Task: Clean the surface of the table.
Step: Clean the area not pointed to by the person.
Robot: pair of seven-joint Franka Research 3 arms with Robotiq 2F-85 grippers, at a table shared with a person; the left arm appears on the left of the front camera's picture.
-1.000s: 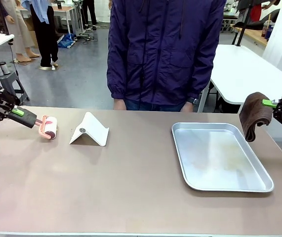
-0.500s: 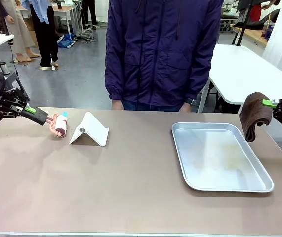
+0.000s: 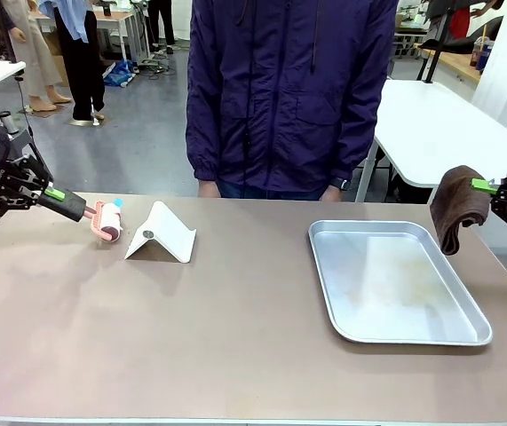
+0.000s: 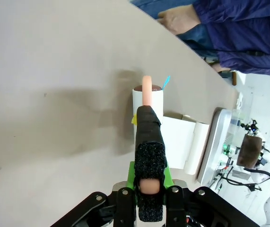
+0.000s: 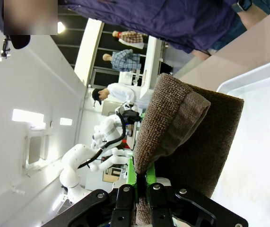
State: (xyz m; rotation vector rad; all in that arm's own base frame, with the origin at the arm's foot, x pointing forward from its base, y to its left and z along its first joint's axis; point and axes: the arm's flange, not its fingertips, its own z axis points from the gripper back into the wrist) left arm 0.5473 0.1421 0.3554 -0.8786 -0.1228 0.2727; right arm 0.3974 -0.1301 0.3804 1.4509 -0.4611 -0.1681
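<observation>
Beige-brown table spans the front, metal tray on it | left gripper clamped on lint roller handle, far-left | right gripper pinching brown towel beside the tray.

table | white folded stand far left | metal tray right, well apart

Near half of the table: unobstructed from the left edge to the metal tray, which occupies the right side. Far left: white folded stand, lint roller just beside it, possibly touching the top. Open lane between stand and tray reaches the person. Brown cloth hangs beside the tray's far right corner.
</observation>
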